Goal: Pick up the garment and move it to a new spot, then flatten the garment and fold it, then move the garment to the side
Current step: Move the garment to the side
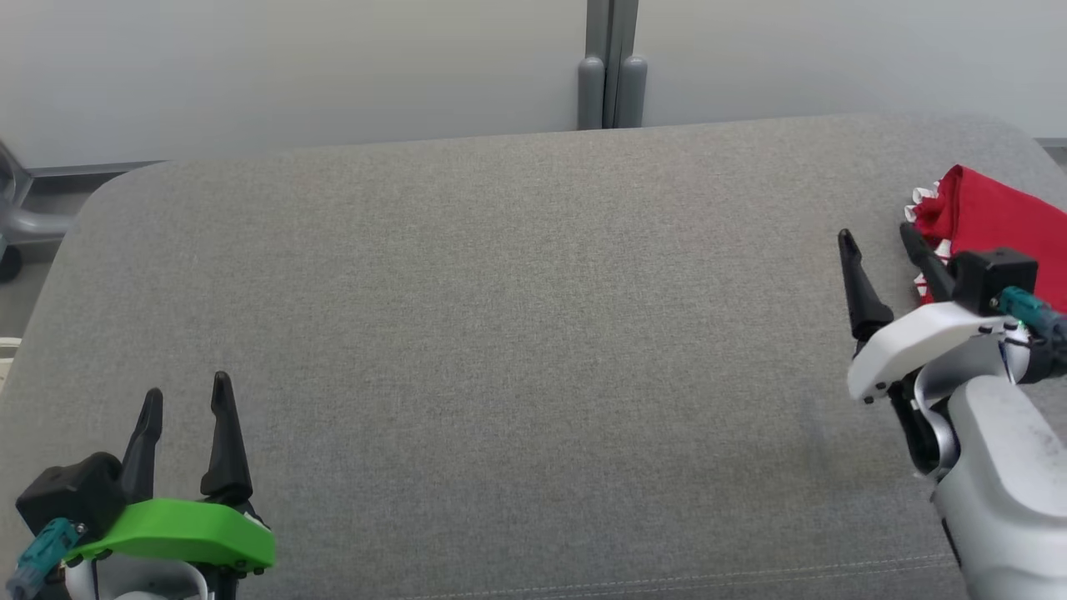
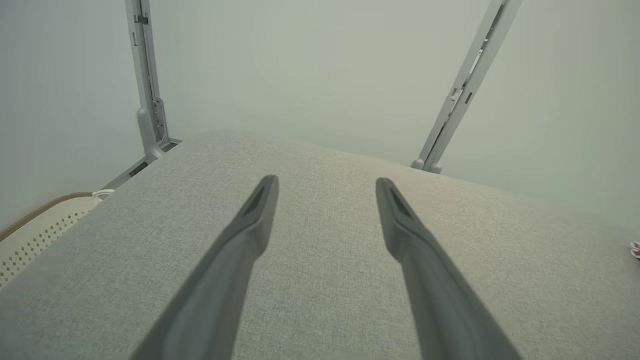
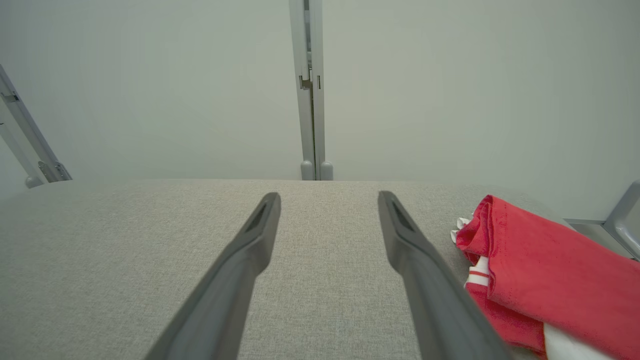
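Cloth covers the padded table (image 1: 500,292): a grey, coarse weave stretched flat over a top with rounded corners and a stitched seam along its near edge. The garment (image 1: 992,208) lies folded at the table's far right corner. It is matte red knit with white and red-striped trim showing at its rolled end. In the right wrist view the garment (image 3: 540,270) is a thick folded bundle. Its long axis runs slantwise, and the rolled end points toward the table's far edge and inward to its middle.

The right gripper (image 1: 876,231) hovers over the table's right side, jaws spread and empty, with one dark tapered finger just beside the garment's rolled end. The left gripper (image 1: 187,385) sits over the table's near left corner, also spread wide and grasping nothing.

Between the two grippers the table's whole middle is bare weave. Beyond its far edge stand pale smooth wall panels joined by a grey post (image 1: 611,75).
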Robot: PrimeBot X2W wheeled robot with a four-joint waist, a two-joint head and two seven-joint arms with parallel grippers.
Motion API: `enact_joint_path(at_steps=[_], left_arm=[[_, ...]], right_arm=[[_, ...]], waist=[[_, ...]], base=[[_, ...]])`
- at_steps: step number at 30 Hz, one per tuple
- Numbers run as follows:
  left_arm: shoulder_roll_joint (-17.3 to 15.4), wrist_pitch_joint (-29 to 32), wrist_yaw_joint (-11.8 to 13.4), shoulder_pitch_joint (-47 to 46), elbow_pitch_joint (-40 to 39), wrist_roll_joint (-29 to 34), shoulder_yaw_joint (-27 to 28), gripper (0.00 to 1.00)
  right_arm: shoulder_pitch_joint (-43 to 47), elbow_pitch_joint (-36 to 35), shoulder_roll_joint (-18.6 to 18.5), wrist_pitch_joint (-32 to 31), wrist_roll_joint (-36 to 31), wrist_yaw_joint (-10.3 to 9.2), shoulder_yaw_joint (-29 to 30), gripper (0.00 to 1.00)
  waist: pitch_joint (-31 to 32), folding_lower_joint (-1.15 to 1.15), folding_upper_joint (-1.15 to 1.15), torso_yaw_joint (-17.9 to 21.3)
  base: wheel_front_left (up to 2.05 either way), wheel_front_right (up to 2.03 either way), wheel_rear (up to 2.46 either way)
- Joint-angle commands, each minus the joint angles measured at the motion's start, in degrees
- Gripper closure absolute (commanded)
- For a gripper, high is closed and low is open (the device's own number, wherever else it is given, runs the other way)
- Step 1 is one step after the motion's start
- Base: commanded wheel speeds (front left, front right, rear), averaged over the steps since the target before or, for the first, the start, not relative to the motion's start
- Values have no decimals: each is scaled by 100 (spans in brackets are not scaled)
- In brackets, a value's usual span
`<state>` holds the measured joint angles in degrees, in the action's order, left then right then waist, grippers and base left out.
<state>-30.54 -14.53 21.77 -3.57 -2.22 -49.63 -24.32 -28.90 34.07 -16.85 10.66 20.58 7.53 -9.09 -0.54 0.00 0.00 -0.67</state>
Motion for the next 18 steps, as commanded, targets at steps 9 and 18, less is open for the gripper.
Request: enact_joint_path(at_steps=[9,18], left_arm=[[218,-63,-96,301,137,83,161,0],[412,-66,-188,457,187,227,269,0]], right_arm=[[1224,-1575,992,-428,-982,-9,908,0],[2167,-2887,1358,-993,-1293,-9,1212,0]], waist=[[-54,0,0,17],[17,0,0,45]], base=[[0,0,0],[0,0,0]])
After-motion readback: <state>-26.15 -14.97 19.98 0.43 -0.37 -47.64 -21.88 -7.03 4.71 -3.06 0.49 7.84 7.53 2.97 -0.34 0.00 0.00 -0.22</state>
